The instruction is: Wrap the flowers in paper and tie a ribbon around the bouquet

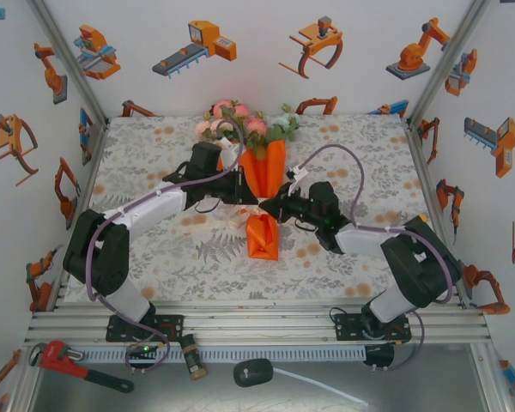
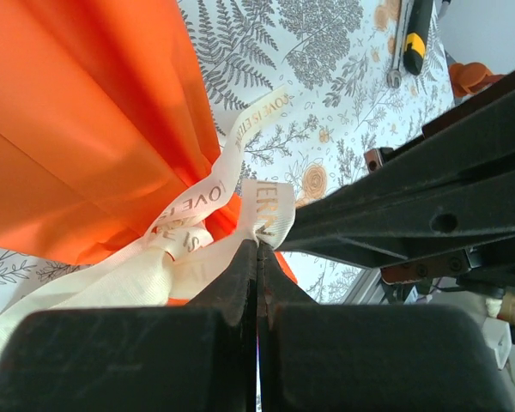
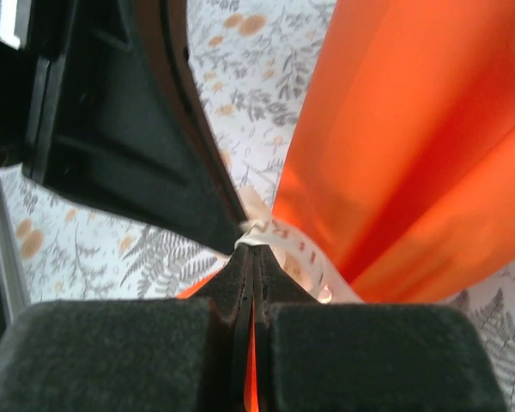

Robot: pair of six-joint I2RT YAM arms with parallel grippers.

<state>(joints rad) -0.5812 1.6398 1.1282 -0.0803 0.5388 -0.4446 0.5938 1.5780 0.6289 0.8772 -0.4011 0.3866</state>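
Both my pincers meet at the waist of the bouquet (image 1: 263, 167), which lies in the middle of the table (image 1: 154, 257), a fern-and-blossom print under it, its wide end pointing away from my bases. The flowers (image 1: 239, 120) (pink and cream heads among green leaves) spill out of that far end. The orange paper (image 2: 86, 129) narrows towards the waist and flares again into a short tail on the near side.

My left pincer (image 2: 257, 247) is closed, its two fingertips pressed together on a fold of the ribbon (image 2: 213, 190). From my left wrist I see the cream band, gold lettering along it, looped against the paper just beyond the tips. A wider slack part trails off to the left below the orange sheet. The dark finger of my other arm comes in from the right, its tip just beside mine.

My right pincer (image 3: 253, 251) is closed too, nipping the ribbon where it hugs the paper. From that wrist the lettered band curves off to the right and down along the orange fold, and the left pincer's black finger slants in from the upper left to the same bit of ribbon.

Whether the ribbon is knotted I cannot tell. A red pipe wrench (image 1: 77, 365) lies beyond my left base, at the near edge of the overhead view
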